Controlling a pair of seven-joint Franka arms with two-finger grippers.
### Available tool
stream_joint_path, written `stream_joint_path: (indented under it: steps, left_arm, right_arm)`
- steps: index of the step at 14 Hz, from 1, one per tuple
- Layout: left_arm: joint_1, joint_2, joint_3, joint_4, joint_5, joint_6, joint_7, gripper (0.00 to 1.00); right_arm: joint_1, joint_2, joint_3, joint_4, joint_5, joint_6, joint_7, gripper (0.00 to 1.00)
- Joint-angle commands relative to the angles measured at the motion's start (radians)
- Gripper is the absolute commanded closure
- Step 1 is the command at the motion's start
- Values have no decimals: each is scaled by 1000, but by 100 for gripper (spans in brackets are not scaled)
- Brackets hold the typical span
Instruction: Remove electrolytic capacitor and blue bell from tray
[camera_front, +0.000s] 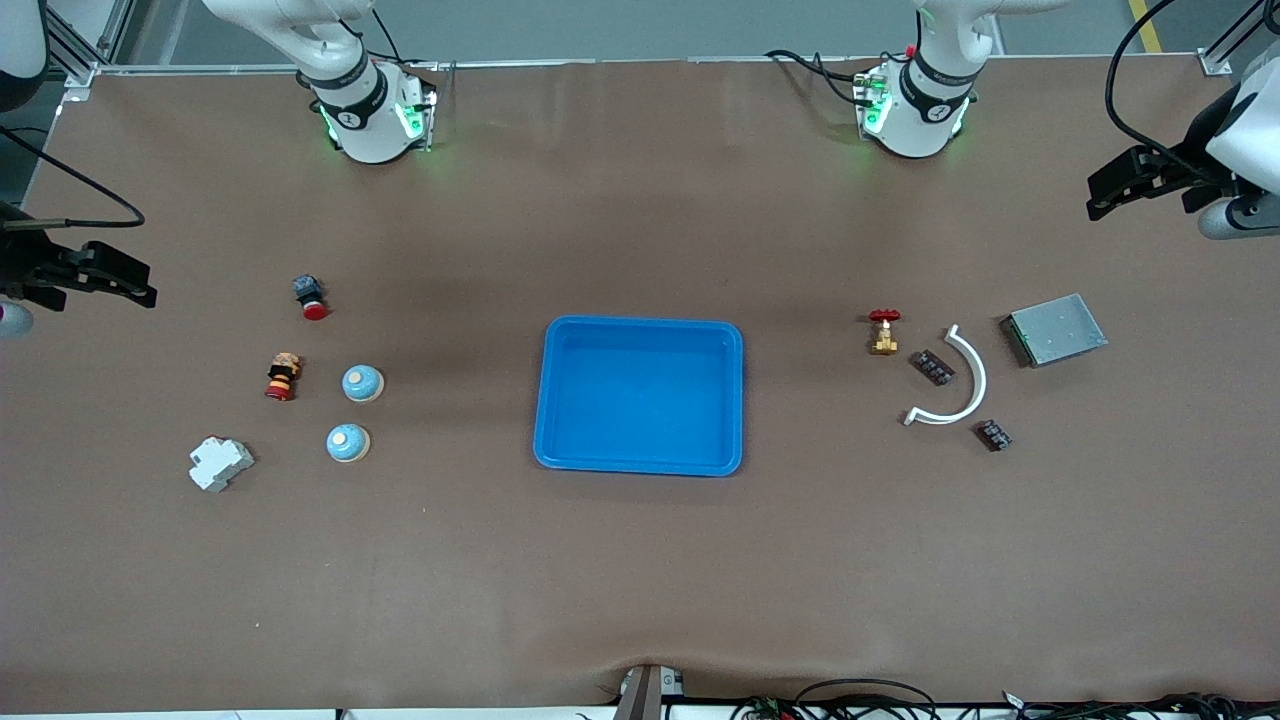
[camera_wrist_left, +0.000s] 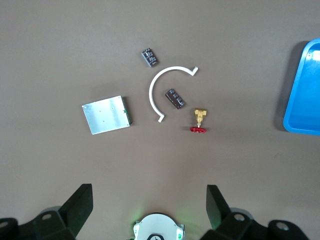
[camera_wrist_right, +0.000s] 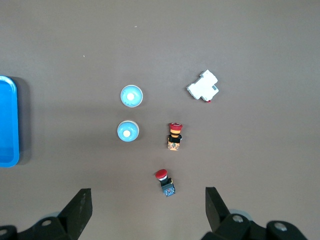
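Writing: none I can read on any part.
Tray: blue tray (camera_front: 640, 330), mid-table, long axis running between my two arms' ends.
Bells: two blue bells (camera_front: 362, 383) (camera_front: 348, 442) toward my right arm's end, upright, domes up, one just nearer the front camera than the other.
Capacitors: two dark capacitors (camera_front: 931, 367) (camera_front: 993, 435) toward my left arm's end, lying flat, long axes slanted; one inside the white curved strip (camera_front: 972, 380), one just outside its nearer end.
Left gripper: (camera_wrist_left: 149, 200) fingers spread, holding nothing, up over my left end of the table.
Right gripper: (camera_wrist_right: 148, 202) fingers spread, holding nothing, over my right end.
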Motion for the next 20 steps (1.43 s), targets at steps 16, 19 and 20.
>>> stream_joint_path:
  steps: [16, 19, 20]
  left_arm:
    - [-4, -19, -19, -12, -11, 88, 10, 0]
    - [-4, -20, -19, -10, -17, 82, 13, 0]
    - [-5, -20, -21, -7, -19, 81, 13, 0]
  right_arm:
    - [-39, -78, 22, 4, 22, 26, 4, 0]
    - [-36, -78, 22, 4, 22, 37, 21, 0]
    - [-36, -78, 22, 4, 22, 37, 21, 0]
